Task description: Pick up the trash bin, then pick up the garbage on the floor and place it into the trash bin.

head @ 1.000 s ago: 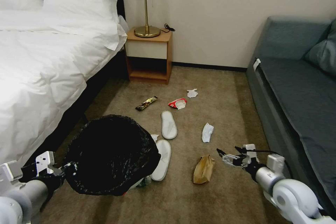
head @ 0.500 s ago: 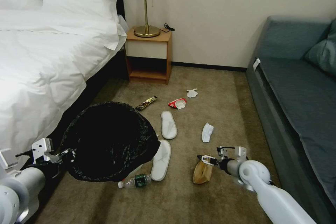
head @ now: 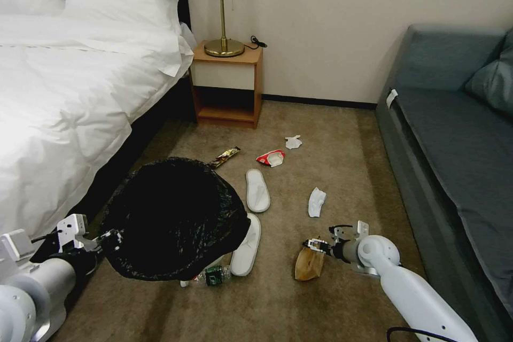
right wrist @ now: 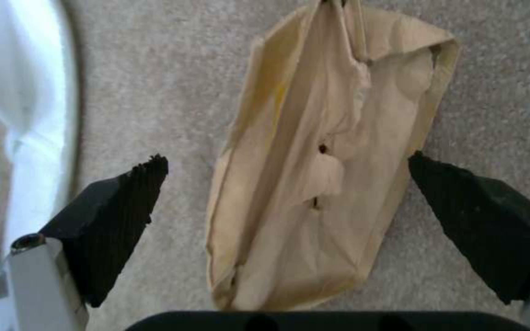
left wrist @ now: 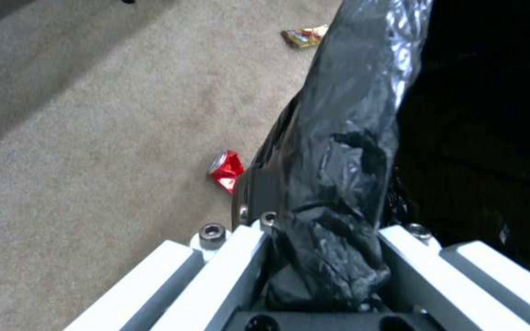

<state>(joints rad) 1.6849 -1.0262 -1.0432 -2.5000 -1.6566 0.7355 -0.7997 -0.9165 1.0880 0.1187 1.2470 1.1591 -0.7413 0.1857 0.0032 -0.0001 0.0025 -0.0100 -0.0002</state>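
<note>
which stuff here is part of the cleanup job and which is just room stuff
Job:
- trash bin, held by left gripper
- paper bag, between open right gripper pads
- slippers
- tissues
- bottle
- wrappers

Not the job:
- bed
- nightstand
- lamp
- sofa

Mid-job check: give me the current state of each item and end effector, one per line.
trash bin: lifted, clamped by its rim
left end effector: shut on bin rim
right end effector: open, straddling paper bag
paper bag: on carpet, ungrasped
bottle: lying on carpet
slippers: flat on carpet
</note>
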